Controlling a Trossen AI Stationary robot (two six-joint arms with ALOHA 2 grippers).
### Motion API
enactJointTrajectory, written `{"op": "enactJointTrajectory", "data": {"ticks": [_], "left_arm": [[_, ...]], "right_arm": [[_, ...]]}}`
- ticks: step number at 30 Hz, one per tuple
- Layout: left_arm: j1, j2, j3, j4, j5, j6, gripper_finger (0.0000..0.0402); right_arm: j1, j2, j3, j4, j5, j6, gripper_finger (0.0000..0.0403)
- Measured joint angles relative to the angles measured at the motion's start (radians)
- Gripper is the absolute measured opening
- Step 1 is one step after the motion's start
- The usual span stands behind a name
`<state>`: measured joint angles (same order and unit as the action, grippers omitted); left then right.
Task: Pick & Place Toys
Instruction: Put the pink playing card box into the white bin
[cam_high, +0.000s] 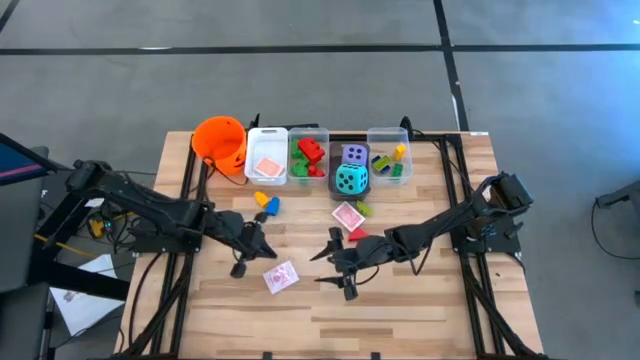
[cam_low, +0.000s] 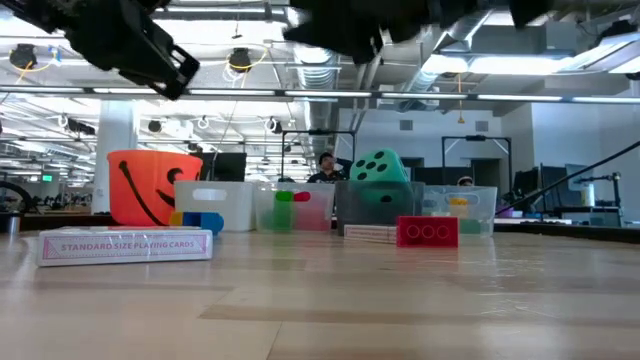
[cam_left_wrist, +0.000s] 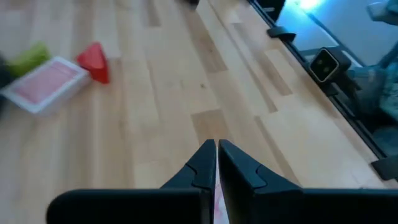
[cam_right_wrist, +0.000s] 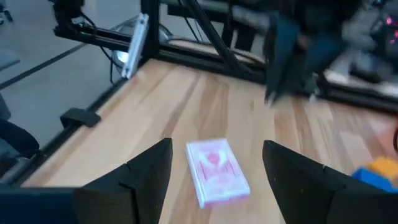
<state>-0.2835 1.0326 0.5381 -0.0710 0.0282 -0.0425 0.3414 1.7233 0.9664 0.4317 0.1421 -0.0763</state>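
The tabletop (cam_high: 400, 310) is pale wood in planks. The bucket (cam_high: 220, 143) is orange with a black face drawn on it. The big die (cam_high: 351, 180) is teal with black dots; the smaller die (cam_high: 354, 154) is purple. The card box (cam_high: 281, 276) is pink and white. A brick (cam_low: 427, 232) is red. Both arms are black.

wooden plank table (cam_high: 400, 300) on a black frame, standing on a grey floor (cam_high: 300, 90) crossed by dark lines. beyond the table, an open office: exposed ceiling ducts (cam_low: 330, 85), strip lights (cam_low: 560, 97), a white column (cam_low: 120, 125), monitors (cam_low: 228, 165), and a seated person (cam_low: 326, 168).
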Motion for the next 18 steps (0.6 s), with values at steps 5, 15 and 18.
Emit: {"op": "enactJointTrajectory", "data": {"ticks": [5, 15, 18], "left_arm": [[-0.014, -0.089, 0.0, -0.026, -0.032, -0.001, 0.001], [-0.017, -0.086, 0.0, -0.032, -0.038, -0.075, 0.001], [-0.017, -0.061, 0.0, -0.03, -0.038, -0.075, 0.0007]], "right_arm": [[-0.033, 0.0, -0.127, 0.169, -0.003, 0.059, 0.0244], [-0.122, 0.0, -0.252, 0.393, -0.074, 0.064, 0.0244], [-0.154, 0.0, -0.252, 0.392, -0.129, 0.025, 0.0244]]}}
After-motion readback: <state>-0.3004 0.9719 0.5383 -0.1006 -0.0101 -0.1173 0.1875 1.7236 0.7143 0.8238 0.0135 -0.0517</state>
